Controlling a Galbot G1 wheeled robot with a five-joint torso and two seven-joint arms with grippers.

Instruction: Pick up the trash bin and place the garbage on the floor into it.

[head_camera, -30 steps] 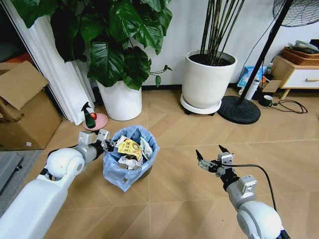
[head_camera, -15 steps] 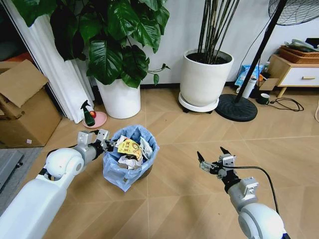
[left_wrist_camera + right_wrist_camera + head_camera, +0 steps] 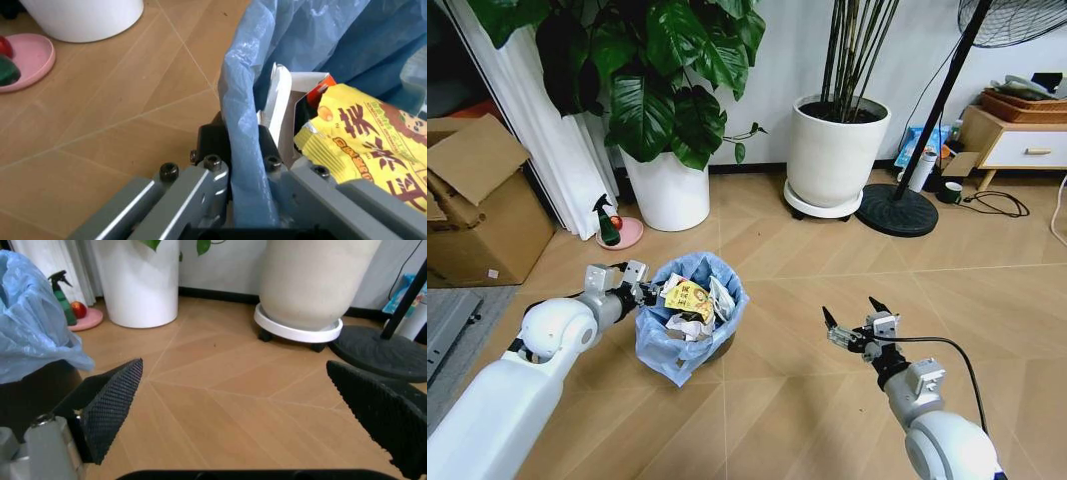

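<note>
Two grippers: left gripper [image 3: 639, 292] pinches the trash bin [image 3: 689, 318] rim, right gripper [image 3: 854, 318] hovers spread

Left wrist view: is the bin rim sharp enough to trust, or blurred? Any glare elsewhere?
Left wrist view: trash bin bag edge crisp, left gripper body nearest the lens soft. Head view: even light, faint sheen on the floor. Right wrist view: right gripper pads slightly blurred.

The trash bin [image 3: 689, 330], small, round and dark, lined with a crinkly light blue bag, hangs from the left gripper above the floor [image 3: 787, 400] (herringbone boards). Inside sits the garbage [image 3: 693, 302]: a yellow wrapper on top, crumpled white paper and a white piece beside it.
</note>
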